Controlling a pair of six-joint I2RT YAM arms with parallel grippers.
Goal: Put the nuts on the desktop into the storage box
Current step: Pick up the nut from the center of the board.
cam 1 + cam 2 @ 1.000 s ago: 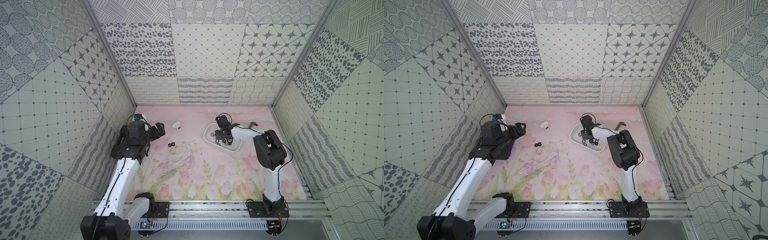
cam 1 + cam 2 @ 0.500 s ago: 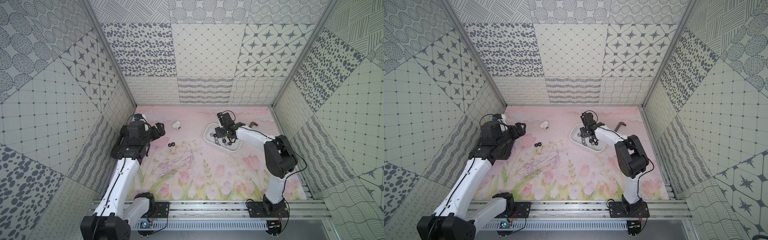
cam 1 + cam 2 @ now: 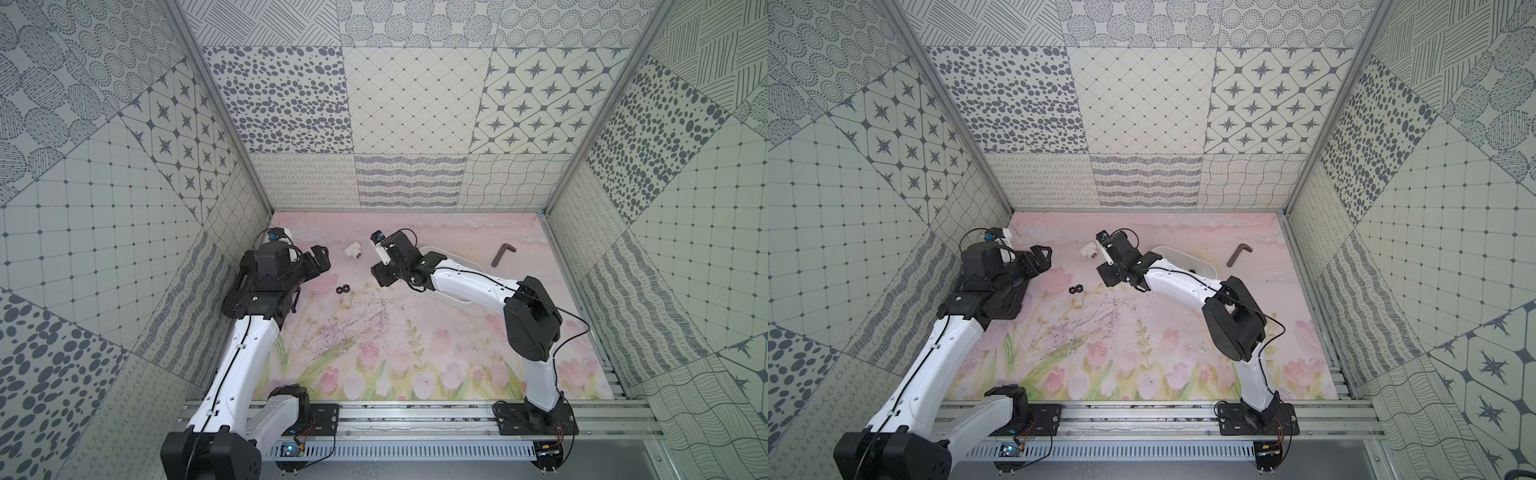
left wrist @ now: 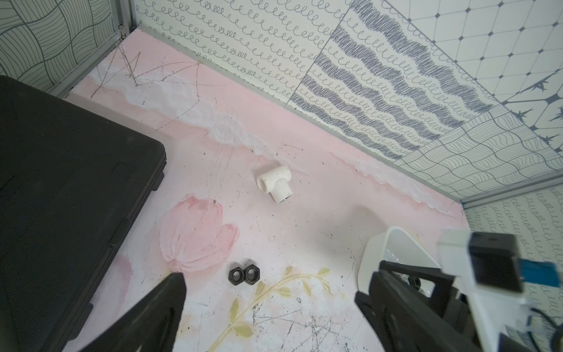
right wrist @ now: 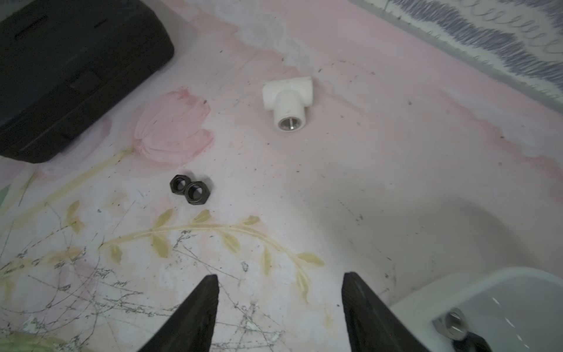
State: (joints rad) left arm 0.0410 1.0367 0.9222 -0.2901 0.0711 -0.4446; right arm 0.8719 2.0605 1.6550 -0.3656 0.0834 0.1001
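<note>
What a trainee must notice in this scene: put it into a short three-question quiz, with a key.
1. True or false: the right gripper is holding a nut.
2. The two black nuts on the desktop lie: A) stacked B) side by side, touching C) far apart.
3. Fill in: a silver nut already lies in the ____.
Key: 1 false, its jaws stand open and empty above the desktop. 2 B. 3 storage box.
</note>
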